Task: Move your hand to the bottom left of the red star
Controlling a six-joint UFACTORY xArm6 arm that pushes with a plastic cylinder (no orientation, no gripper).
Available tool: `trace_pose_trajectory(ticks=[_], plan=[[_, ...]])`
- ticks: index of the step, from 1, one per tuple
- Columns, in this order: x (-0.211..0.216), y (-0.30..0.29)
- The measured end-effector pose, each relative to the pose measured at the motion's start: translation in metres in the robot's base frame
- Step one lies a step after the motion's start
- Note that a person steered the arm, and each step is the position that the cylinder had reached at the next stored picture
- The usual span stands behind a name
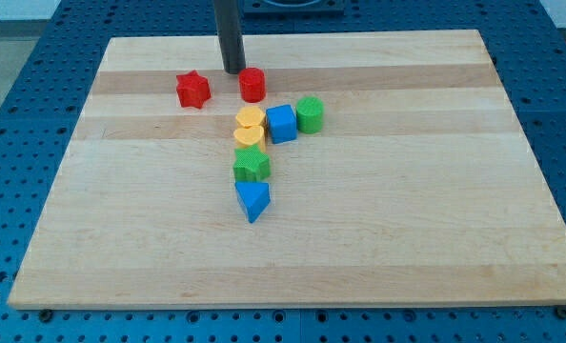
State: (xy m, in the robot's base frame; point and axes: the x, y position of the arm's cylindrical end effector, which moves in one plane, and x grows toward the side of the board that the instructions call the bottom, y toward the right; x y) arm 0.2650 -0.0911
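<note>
The red star (193,90) lies on the wooden board (121,219) in the upper left part of the view. My tip (234,71) is the lower end of a dark rod that comes down from the view's top. It stands to the right of the red star and a little above it in the view, apart from it. The tip is just to the upper left of a red cylinder (252,84), very close to it.
Below the red cylinder sits a cluster: two yellow blocks (250,118) (249,136), a blue cube (281,124), a green cylinder (310,114), a green star (252,165) and a blue triangle (252,200). A blue perforated table surrounds the board.
</note>
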Motion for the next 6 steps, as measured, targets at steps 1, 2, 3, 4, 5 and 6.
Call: trace_pose_trajectory(ticks=[1, 2, 3, 4, 5, 6], plan=[[0.006, -0.005], [0.006, -0.033], [0.011, -0.084], [0.059, -0.094], [0.145, -0.094], [0.145, -0.094]])
